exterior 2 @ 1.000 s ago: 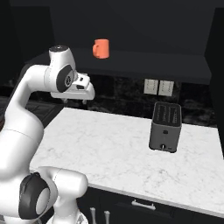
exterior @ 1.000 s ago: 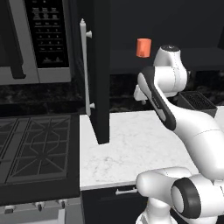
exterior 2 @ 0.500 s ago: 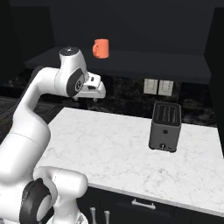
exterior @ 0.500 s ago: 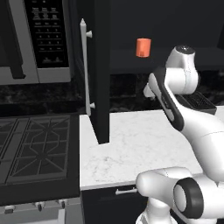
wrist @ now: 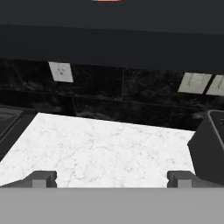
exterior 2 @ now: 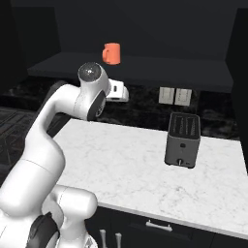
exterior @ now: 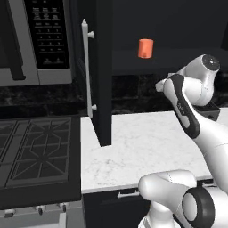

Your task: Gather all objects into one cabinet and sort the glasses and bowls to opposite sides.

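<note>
Tool: your tool point(wrist: 111, 178) hangs empty over the white counter point(wrist: 105, 153), its tips spread wide.
Orange-red mug: it stands alone on the dark cabinet shelf point(exterior 2: 145, 65), toward the left end point(exterior 2: 112, 53); from the left base view it sits right of the open door point(exterior: 145, 48).
Door: the black door point(exterior: 103, 71) juts out over the counter; swing clear of it.
Toaster: the dark toaster point(exterior 2: 182, 139) stands to the right; keep the arm off it.
Other pieces: the remaining cup and bowls are likely elsewhere, so you'd turn to find them.
Advice: place bowls at the shelf's far right.
</note>
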